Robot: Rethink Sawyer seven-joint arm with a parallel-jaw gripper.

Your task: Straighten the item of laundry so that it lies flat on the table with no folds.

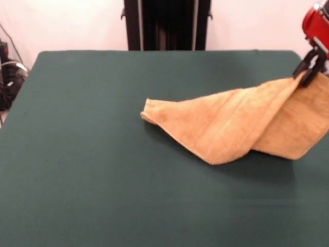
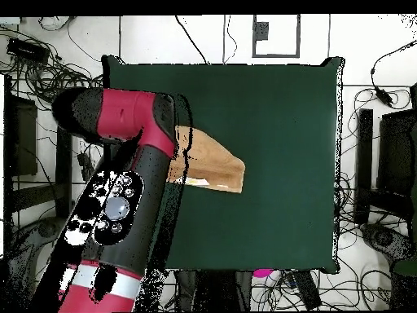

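The orange-tan towel (image 1: 241, 123) lies folded over on the dark green table (image 1: 103, 154), right of the middle. Its right corner is lifted off the cloth, and the towel hangs from it in a slanted fold down to the table. My gripper (image 1: 308, 69) is at the right edge of the front view, shut on that raised corner. In the overhead view the red and black arm (image 2: 122, 163) covers the gripper and much of the towel (image 2: 213, 167); only the towel's right part shows. Some white shows at the towel's lower edge there.
The robot's black pedestal (image 1: 167, 24) stands behind the table's far edge. Cables and dark gear (image 1: 7, 74) sit off the table's left side. Cables and equipment (image 2: 379, 163) ring the table in the overhead view.
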